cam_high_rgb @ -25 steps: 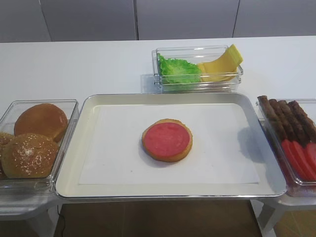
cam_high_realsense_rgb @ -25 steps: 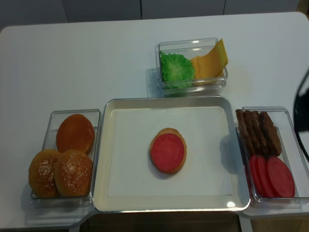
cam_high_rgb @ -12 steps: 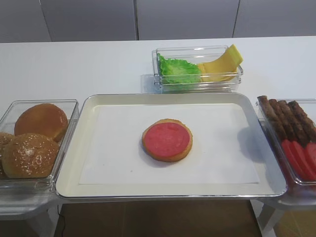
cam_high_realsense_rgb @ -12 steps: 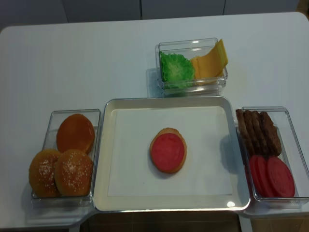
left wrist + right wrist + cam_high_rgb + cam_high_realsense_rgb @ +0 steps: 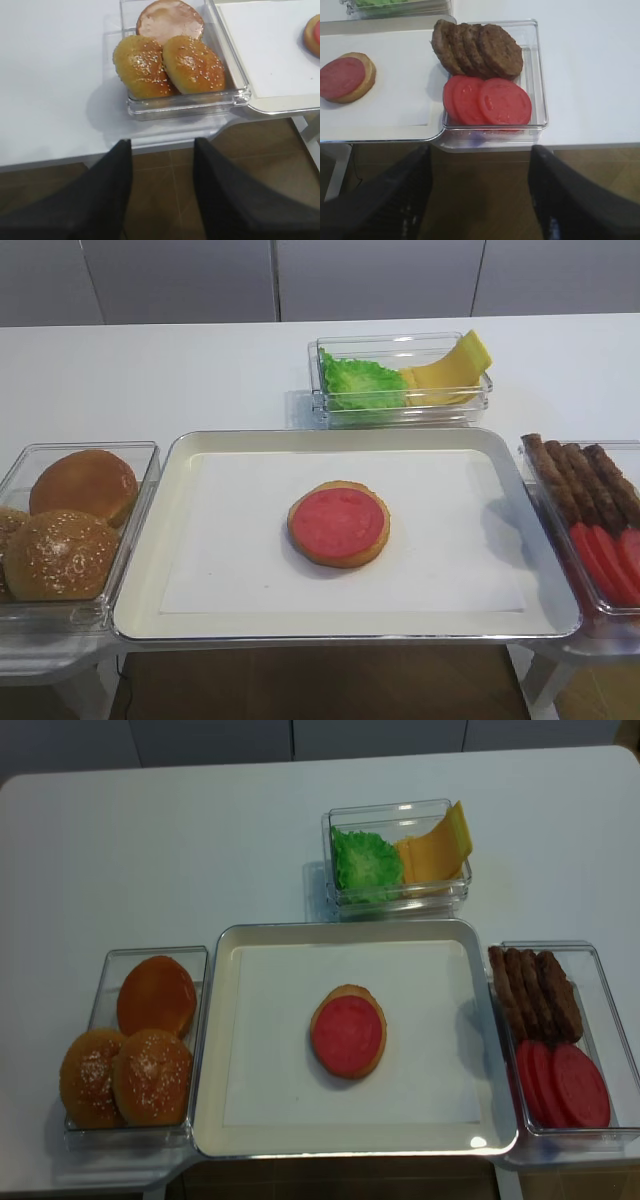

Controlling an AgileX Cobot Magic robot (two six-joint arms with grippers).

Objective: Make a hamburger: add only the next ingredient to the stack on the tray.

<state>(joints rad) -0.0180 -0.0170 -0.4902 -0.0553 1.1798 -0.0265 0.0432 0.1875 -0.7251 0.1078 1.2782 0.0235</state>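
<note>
I see my right gripper [image 5: 480, 200] nearest in the right wrist view; its two dark fingers [image 5: 380, 200] stand wide apart along the bottom edge of the frame, nothing between them, hanging over the floor short of the table edge; my left gripper [image 5: 162, 195] shows the same way in the left wrist view, fingers [image 5: 95, 200] parted with nothing held, low in the frame below the bun container [image 5: 190, 102].

Just past the right gripper, in the middle of the right wrist frame, a clear container [image 5: 540, 90] holds overlapping red tomato slices [image 5: 487, 100] at its near end and a row of brown patties [image 5: 477, 47] leaning on one another at its far end; in the realsense high view this container sits at the right edge, just beside the tray [image 5: 215, 1050].

At the left of that view the bun container [image 5: 110, 1020] holds two seeded bun tops [image 5: 125, 1077] near and one smooth bun [image 5: 156, 995] behind.

The silver tray with its white paper liner [image 5: 270, 1020] fills the lower centre; the bun bottom half [image 5: 348, 1031] lies about the middle of it, and a tomato slice [image 5: 346, 1035] lies flat on its cut face, the golden rim showing around it.

Farther back, upper centre, a clear container [image 5: 400, 900] holds green lettuce [image 5: 364, 863] on its left and yellow cheese slices [image 5: 435, 850] on its right; all of it rests on a white table [image 5: 150, 850].
</note>
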